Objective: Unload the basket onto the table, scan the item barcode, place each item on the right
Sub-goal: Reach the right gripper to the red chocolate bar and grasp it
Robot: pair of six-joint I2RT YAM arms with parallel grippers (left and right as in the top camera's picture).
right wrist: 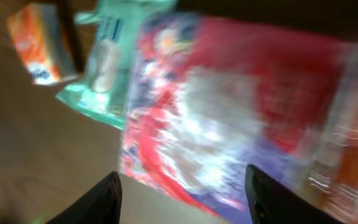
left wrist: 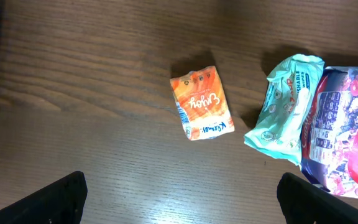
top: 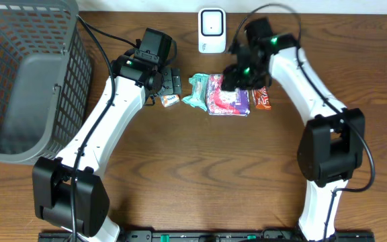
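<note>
Wood table [top: 200, 175], both arm bases nearest me at 6 o'clock. Mid-table, four packs lie in a row running 9 to 3: orange pack [left wrist: 202, 104], then teal pack [left wrist: 284, 102] touching purple pack [right wrist: 229, 106], then red pack [top: 262, 101] just beside that.

Left gripper [left wrist: 182, 200] hangs over the orange pack with jaws spread full wide and nothing in them. That pack lies flat and untouched.

Right gripper [right wrist: 182, 199] is over the purple pack with fingers parted. The view is blurred, but I see no clamp; the pack lies flat under it.

My read is that the purple pack or the red pack is the item, since the right arm is near both. It is not at the scanner yet.

Scanner [top: 211, 30], a white unit, sits at 12 o'clock by the far edge. The row lies just short of it, so the carry is short.

Basket [top: 46, 67] is at 9 to 10 o'clock, well apart, and is likely a drop spot.

The next move needs a grip on the pack's edge. The film looks slick, so it could slip or drag the pack beside it.
</note>
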